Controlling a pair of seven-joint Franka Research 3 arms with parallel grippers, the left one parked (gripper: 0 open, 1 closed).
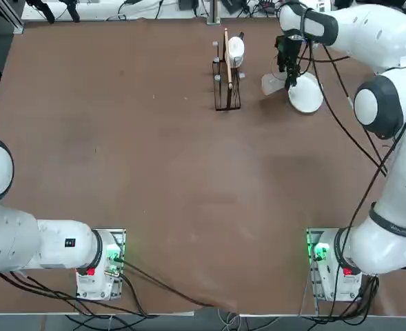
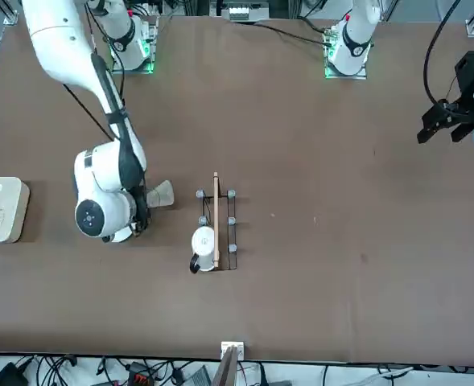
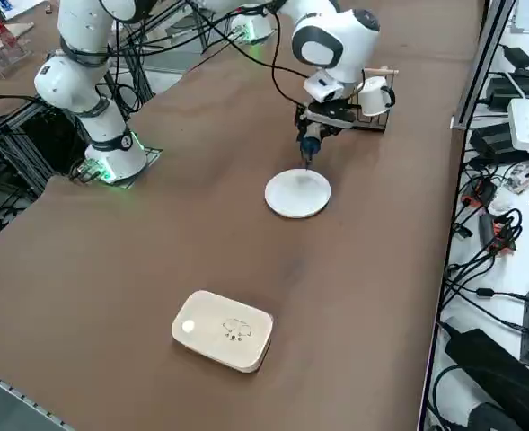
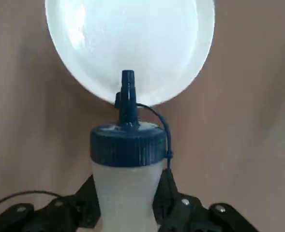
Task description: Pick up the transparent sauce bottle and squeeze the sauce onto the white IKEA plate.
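Observation:
My right gripper [image 4: 127, 200] is shut on the transparent sauce bottle [image 4: 127, 179], its black fingers [image 4: 167, 192] pressing the pale body from both sides. The blue cap and nozzle [image 4: 127, 89] point away from the wrist, with the tip over the near rim of the white IKEA plate [image 4: 132, 41]. In the top view the gripper [image 1: 287, 69] hangs at the plate's [image 1: 307, 95] left edge, with the bottle [image 1: 272, 84] tilted. From the right side, the blue nozzle [image 3: 307, 149] hovers just above the plate [image 3: 297, 194]. No sauce shows on the plate.
A black wire rack [image 1: 227, 76] with a white round piece and a wooden stick stands left of the plate, also seen in the front view as the rack [image 2: 216, 229]. A white rounded-rectangular container [image 3: 224, 329] lies nearer the table's right edge.

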